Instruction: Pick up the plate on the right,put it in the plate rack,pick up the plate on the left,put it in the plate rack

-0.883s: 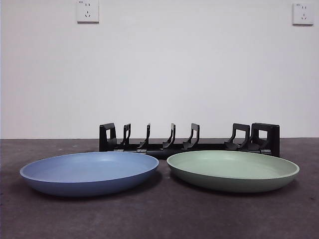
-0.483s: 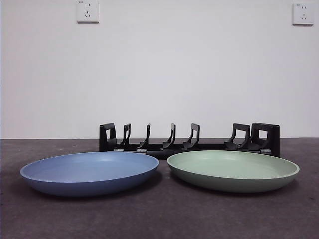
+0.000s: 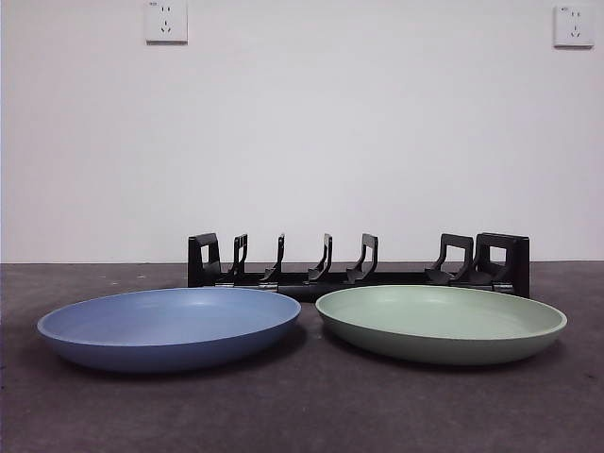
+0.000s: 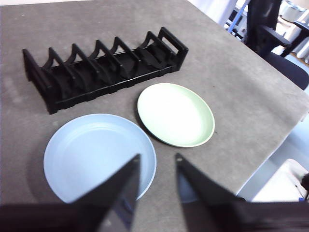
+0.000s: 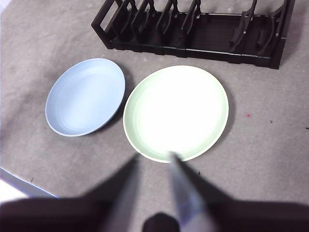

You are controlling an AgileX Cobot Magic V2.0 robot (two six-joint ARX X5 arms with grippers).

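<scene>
While both plates lie flat on the dark table [image 3: 302, 415], nothing of the task counts as done. Green plate [image 3: 442, 324] on the right, blue plate [image 3: 170, 327] on the left, side by side with rims just apart, both in front of the plate rack [image 3: 359, 267]. Rack standing with all its slots bare, prongs upright, no plate in any gap. Left gripper [image 4: 155, 166] hanging high above the blue plate's near edge, jaws spread apart, holding nothing. Right gripper [image 5: 152, 162] poised over the near rim of the green plate, jaws likewise apart and unladen. Neither arm visible in the front view. Everything left to do: by the task's order, green plate first, then the blue.
</scene>
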